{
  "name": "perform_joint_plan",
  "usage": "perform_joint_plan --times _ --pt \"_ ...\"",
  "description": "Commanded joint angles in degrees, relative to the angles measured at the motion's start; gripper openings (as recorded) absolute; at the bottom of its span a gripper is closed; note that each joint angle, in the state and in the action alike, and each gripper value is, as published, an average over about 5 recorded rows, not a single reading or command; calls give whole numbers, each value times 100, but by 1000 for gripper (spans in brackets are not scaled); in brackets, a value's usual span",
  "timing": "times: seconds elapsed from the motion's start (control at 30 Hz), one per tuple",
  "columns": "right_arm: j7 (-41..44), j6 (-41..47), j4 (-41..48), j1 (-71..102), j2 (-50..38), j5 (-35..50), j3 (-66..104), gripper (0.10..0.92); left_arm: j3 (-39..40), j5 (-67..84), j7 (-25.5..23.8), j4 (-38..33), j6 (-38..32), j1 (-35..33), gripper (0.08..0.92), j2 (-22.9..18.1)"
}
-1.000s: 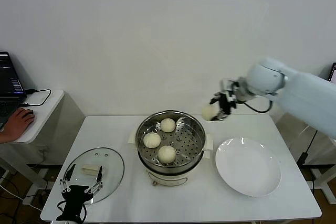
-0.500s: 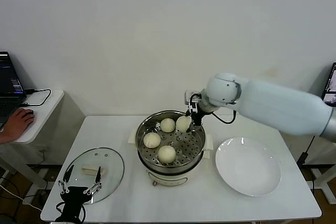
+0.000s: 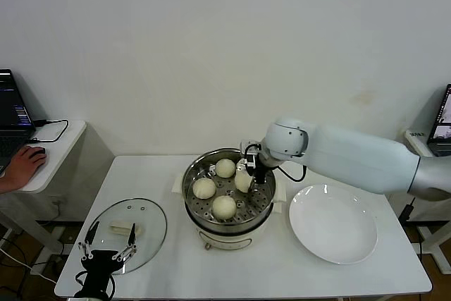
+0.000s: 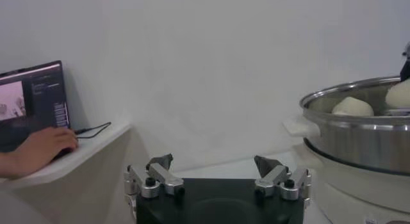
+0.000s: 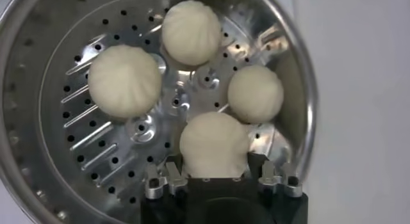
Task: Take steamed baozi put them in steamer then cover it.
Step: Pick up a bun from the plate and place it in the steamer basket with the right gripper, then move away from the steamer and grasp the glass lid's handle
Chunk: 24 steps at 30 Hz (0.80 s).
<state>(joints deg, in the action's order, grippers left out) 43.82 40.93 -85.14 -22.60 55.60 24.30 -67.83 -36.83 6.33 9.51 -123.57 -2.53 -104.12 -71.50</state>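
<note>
Right claw (image 3: 248, 171) inside the steamer (image 3: 194, 199), fingers (image 5: 164, 180) closed on the fourth baozi (image 5: 214, 146), low over the perforated tray (image 5: 109, 148). That bun is smooth, cream-white, pleated; its underside is hidden by the claw body. Three other baozi (image 3: 225, 168) (image 3: 204, 188) (image 3: 224, 206) sit on the tray, apart from each other. White plate (image 3: 332, 225) on the table (image 3: 282, 273) right of the steamer. Glass lid (image 3: 151, 225) lies flat at the table's left. Left claw (image 3: 108, 249) hovers at the lid's near edge, fingers (image 4: 157, 176) spread wide, arm cut off.
</note>
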Motion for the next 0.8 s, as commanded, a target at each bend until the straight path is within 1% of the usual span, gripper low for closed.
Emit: perform_joint_plan --times 0.03,0.2,0.3,0.37,0.47,0.57,0.67,0.8 --pt "-13 72 -10 106 -14 -119 41 681 1 0 3 19 -2 0 823 -1" --pt "14 68 -289 -46 -258 12 255 800 -3 0 -1 23 4 15 823 13" --pt "-87 60 -635 -193 -530 244 429 820 3 -2 -5 20 10 31 823 18" --pt "-365 56 -934 -196 -783 479 658 822 8 -1 -6 26 10 45 823 15" --pt "-1322 -55 -1438 77 -1325 1007 1140 823 15 1 -8 60 5 62 823 17" --pt "-2557 -450 -1977 949 -2042 1372 1921 823 14 -1 -15 105 -26 73 823 35" --pt "-3454 -1089 -2446 2489 -2690 1309 3173 823 2 -45 -35 175 -100 94 823 48" --pt "-4112 -2197 -2863 5085 -3067 888 5258 823 17 -96 -49 242 -204 94 823 19"
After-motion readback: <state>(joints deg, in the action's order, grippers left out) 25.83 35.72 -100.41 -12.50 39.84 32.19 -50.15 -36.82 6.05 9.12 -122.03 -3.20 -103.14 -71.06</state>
